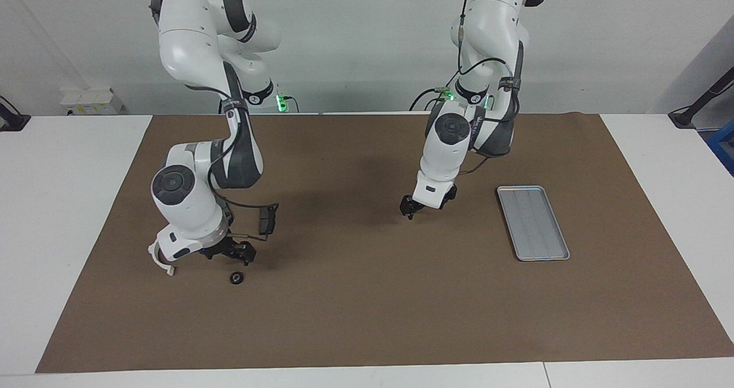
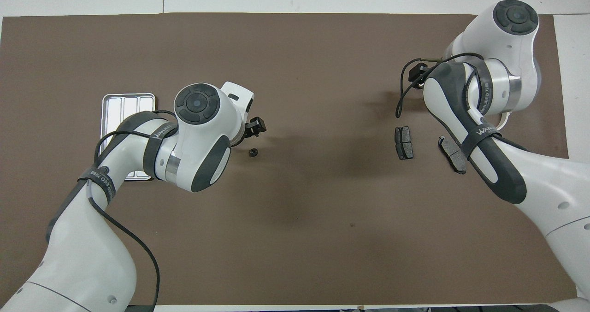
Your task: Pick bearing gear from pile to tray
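Note:
One small black bearing gear point(image 2: 252, 152) lies mid-mat. My left gripper point(image 1: 409, 210) hangs open just above it, and its fingers hide the gear in the facing view. A second bearing gear point(image 1: 235, 277) lies toward the right arm's end of the table. My right gripper point(image 1: 243, 255) hovers open low beside it, holding nothing. The rest of the pile is there too: a white arc piece point(image 1: 168, 270), largely hidden by the right wrist, and two dark brake pads point(image 2: 404, 142) point(image 2: 451, 153). The silver tray point(image 1: 533, 222) is empty, toward the left arm's end.
A brown mat point(image 1: 367, 319) covers the table, with white tabletop around it. In the overhead view the left arm covers part of the tray point(image 2: 126, 101). The right arm covers one brake pad and most of the arc.

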Available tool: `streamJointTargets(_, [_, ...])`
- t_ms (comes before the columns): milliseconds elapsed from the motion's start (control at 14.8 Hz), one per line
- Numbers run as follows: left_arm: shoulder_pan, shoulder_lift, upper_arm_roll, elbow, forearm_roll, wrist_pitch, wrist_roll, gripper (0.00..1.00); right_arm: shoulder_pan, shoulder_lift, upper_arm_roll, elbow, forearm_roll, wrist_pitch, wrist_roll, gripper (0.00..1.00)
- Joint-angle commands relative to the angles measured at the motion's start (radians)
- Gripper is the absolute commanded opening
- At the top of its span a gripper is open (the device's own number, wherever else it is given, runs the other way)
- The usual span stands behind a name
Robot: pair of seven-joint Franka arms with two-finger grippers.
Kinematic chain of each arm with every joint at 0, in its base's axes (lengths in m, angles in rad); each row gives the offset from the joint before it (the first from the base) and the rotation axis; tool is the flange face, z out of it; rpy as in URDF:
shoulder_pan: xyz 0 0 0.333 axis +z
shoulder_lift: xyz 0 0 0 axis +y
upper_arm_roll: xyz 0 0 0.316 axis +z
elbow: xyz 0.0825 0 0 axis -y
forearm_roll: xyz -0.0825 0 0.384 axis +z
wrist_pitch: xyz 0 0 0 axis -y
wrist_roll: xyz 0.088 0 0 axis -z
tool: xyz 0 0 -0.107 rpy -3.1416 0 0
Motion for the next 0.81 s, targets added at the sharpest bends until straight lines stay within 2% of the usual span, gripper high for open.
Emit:
streamJointTargets(0, [-0.05, 0.001, 0.02, -0.019, -0.014, 0.02, -0.052, 1.0, -0.012, 0.004, 0.013, -0.015, -0.016, 0.057, -0.002, 1.0])
streamJointTargets(269, [-0.061, -0.002, 0.02, -0.042, -0.014, 0.02, -0.069, 1.0, -0.01, 0.053, 0.013, -0.007, -0.019, 0.143, -0.002, 1.0])
streamJointTargets(539, [-0.061, -0.006, 0.02, -0.063, -0.014, 0.031, -0.069, 0.91, -0.003, 0.061, 0.013, -0.012, -0.018, 0.169, 0.0, 1.0])
streamJointTargets(606, [-0.061, -0.008, 0.02, -0.065, -0.014, 0.032, -0.07, 0.86, -0.003, 0.061, 0.013, -0.015, -0.018, 0.171, 0.004, 1.0])
streamJointTargets(741, [-0.062, -0.011, 0.02, -0.071, -0.014, 0.031, -0.07, 0.65, -0.004, 0.062, 0.013, -0.015, -0.016, 0.174, 0.006, 0.98])
